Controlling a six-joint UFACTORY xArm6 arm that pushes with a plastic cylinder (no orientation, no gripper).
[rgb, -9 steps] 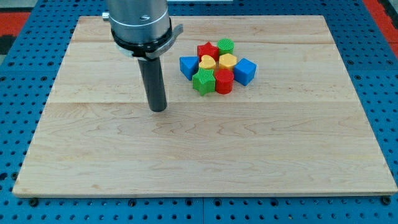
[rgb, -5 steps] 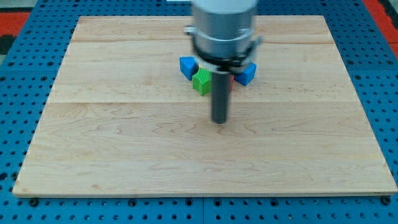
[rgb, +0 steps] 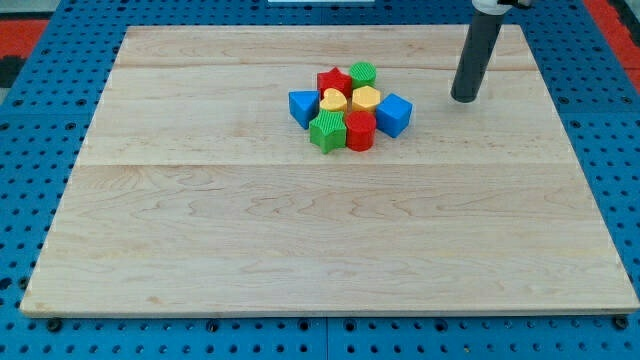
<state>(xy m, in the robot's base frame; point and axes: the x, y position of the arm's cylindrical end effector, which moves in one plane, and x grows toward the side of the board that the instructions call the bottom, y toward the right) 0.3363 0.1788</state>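
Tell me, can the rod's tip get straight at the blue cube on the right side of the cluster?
Probably yes: my tip stands to the view's right of the blue cube, with only bare board between them.

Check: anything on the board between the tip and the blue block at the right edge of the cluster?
Nothing visible. My tip sits to the view's right of the blue block, slightly higher in the view, with only bare wooden board between them. They are apart, not touching.
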